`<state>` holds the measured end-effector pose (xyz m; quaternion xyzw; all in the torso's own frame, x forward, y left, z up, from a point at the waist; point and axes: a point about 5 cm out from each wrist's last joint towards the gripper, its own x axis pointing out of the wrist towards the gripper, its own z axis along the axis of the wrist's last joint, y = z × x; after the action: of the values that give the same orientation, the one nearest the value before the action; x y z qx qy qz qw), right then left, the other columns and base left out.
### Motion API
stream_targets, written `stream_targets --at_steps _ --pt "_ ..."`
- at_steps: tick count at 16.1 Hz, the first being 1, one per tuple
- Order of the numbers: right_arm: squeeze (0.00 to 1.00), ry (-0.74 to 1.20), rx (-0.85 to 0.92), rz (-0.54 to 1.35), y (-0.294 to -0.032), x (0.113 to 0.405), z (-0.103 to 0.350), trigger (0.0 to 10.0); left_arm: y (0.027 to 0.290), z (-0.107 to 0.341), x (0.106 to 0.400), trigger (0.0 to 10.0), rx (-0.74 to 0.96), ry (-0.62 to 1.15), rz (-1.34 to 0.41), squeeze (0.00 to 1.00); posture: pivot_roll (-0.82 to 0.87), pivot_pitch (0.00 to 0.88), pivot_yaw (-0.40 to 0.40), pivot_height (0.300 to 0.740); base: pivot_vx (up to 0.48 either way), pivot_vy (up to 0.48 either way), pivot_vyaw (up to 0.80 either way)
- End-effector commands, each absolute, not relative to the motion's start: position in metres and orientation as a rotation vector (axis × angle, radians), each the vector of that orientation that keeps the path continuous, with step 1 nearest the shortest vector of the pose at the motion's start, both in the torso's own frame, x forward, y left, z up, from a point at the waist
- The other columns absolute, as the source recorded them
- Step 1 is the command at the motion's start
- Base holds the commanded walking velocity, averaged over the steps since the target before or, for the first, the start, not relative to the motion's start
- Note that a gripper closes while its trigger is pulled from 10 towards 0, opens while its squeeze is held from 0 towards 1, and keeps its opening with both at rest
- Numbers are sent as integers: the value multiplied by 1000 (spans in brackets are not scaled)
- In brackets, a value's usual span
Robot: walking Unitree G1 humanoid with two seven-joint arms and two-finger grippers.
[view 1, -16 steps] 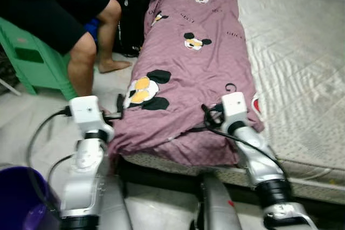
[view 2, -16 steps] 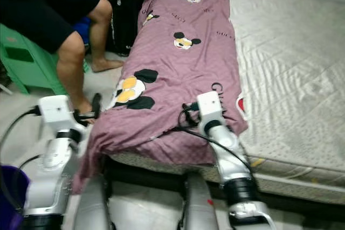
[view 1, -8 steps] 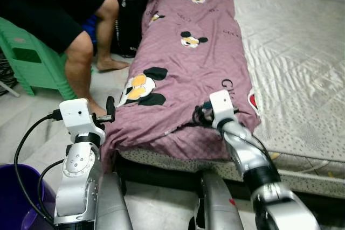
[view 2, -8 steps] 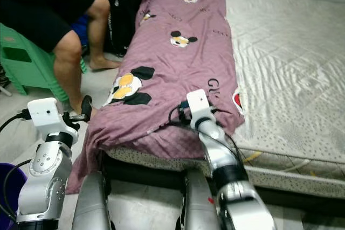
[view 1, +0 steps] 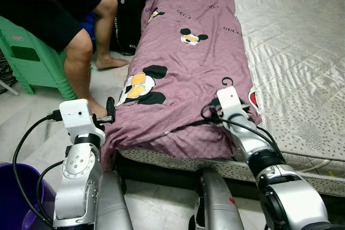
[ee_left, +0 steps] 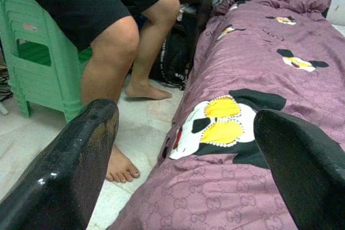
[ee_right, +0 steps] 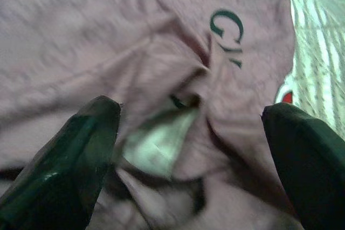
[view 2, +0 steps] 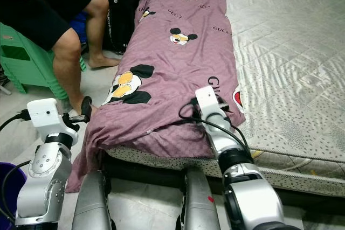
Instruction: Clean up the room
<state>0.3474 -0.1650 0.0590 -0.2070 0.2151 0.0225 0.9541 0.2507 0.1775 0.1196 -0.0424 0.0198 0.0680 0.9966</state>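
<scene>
A purple quilt (view 1: 188,52) printed with cartoon mice lies lengthwise along the left side of the bare mattress (view 1: 302,47); its near end hangs over the bed's front edge. My left gripper (ee_left: 183,119) is open beside the quilt's near left corner, over the floor, with nothing between its fingers (view 1: 110,109). My right gripper (ee_right: 191,117) is open just above the quilt's near right part, where the fabric is bunched into folds by a dark printed letter (ee_right: 226,25). Its wrist (view 1: 227,99) rests over the quilt close to the right edge.
A person sits on a green plastic stool (view 1: 32,57) at the left, bare feet (view 1: 110,64) on the floor beside the bed. A black bag (view 1: 126,25) stands behind the legs. A purple bucket (view 1: 16,192) is at my lower left.
The camera has shifted slightly. My right wrist has moved a little right and farther along the quilt's near end. The left gripper stays open by the left corner.
</scene>
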Motion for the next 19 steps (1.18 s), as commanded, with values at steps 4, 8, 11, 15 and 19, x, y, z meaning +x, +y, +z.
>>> stream_targets --at_steps 4,8,11,15,19 --pt "0 501 -465 32 -193 338 47 9765 175 122 254 10000 -80 42 127 0 25 6 -27 543 0 0 0" --pt "0 544 -459 54 -202 327 36 0 173 123 259 10000 -82 36 116 0 19 0 -23 543 0 0 0" --pt "0 569 -459 100 -199 322 29 0 174 122 260 10000 -80 38 113 0 15 0 -19 543 0 0 0" --pt "0 591 -478 101 -203 316 23 0 172 120 263 10000 -81 39 109 0 7 0 -14 543 0 0 0" --pt "0 580 -529 11 -217 316 26 0 171 120 267 10000 -82 37 107 0 -4 0 -10 543 0 0 0"
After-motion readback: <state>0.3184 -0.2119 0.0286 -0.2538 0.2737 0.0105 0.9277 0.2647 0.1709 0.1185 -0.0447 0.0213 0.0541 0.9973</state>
